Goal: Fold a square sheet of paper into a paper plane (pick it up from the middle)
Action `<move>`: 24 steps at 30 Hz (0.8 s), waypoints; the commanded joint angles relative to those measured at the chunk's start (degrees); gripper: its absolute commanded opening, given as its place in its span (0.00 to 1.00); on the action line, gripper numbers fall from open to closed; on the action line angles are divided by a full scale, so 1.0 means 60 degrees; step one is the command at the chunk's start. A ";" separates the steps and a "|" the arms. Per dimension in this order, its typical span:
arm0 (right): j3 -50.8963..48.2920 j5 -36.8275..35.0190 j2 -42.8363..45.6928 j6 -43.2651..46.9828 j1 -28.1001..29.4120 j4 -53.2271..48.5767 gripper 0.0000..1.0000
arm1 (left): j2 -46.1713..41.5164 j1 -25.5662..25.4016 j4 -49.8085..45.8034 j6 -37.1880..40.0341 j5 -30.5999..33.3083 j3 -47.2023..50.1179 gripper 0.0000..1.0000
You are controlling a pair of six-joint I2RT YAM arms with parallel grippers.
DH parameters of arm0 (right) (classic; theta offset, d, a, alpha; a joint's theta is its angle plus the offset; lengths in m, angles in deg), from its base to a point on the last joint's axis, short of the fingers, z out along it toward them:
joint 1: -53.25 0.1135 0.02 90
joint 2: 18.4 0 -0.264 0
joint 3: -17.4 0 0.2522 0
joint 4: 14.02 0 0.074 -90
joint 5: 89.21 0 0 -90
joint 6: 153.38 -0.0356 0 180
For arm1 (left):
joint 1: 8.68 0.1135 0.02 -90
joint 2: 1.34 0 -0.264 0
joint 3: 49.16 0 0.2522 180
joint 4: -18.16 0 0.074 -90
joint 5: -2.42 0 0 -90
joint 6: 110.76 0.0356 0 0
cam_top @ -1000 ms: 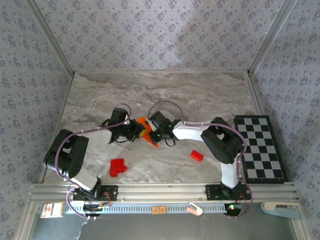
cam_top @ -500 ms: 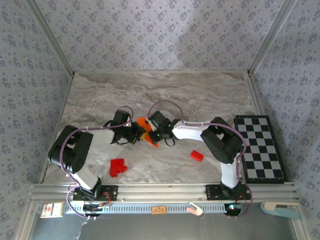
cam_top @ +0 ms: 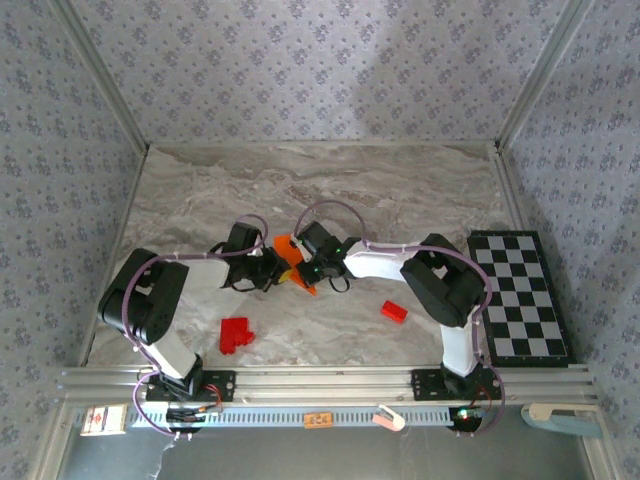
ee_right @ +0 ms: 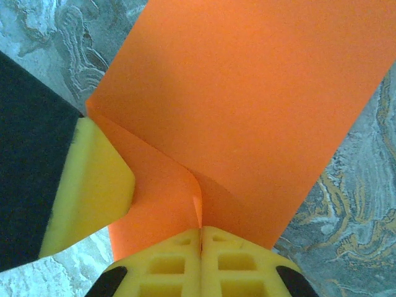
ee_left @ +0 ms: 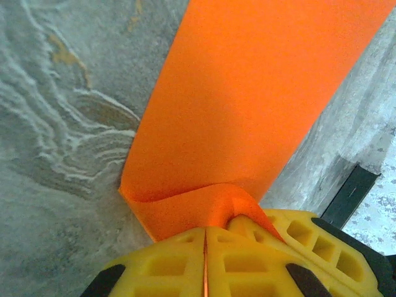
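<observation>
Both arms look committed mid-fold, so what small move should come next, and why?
Probably press the left gripper along the fold while the right gripper stays put: the right gripper is shut on the thin bright orange paper sheet, the shut left gripper presses on it close by, and the sheet curls up at the pinch.

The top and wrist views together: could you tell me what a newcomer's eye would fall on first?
The bright orange paper at the middle of the marble table, pinched by the right gripper at a curled edge, with the shut left gripper pressing on the fold. Next come the chequered board at the table's right edge and the red blocks nearer the arms' bases.
</observation>
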State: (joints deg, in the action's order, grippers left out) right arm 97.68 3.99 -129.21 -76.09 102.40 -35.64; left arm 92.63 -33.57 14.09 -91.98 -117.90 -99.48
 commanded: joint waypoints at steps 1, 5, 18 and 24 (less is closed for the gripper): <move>0.0094 -0.0037 -0.0341 -0.0181 -0.0009 -0.0589 0.00 | 0.0109 -0.0071 -0.0399 0.0302 0.0189 -0.0063 0.09; 0.0105 -0.0028 -0.0356 -0.0194 -0.0002 -0.0597 0.00 | 0.0216 -0.0071 -0.0436 0.0379 0.0177 -0.0135 0.09; 0.0138 -0.0004 -0.0327 -0.0211 0.0001 -0.0602 0.00 | 0.0442 -0.0071 -0.1009 0.0571 0.0294 -0.0352 0.09; 0.0211 0.0228 -0.0063 -0.0353 -0.0070 -0.0584 0.01 | 0.0640 -0.0071 -0.1514 0.0619 0.0381 -0.0474 0.08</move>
State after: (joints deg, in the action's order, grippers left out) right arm 98.14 4.21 -129.42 -76.70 102.33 -36.06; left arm 94.10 -33.55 9.48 -89.55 -117.64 -101.71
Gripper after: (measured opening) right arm 0.054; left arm 0.083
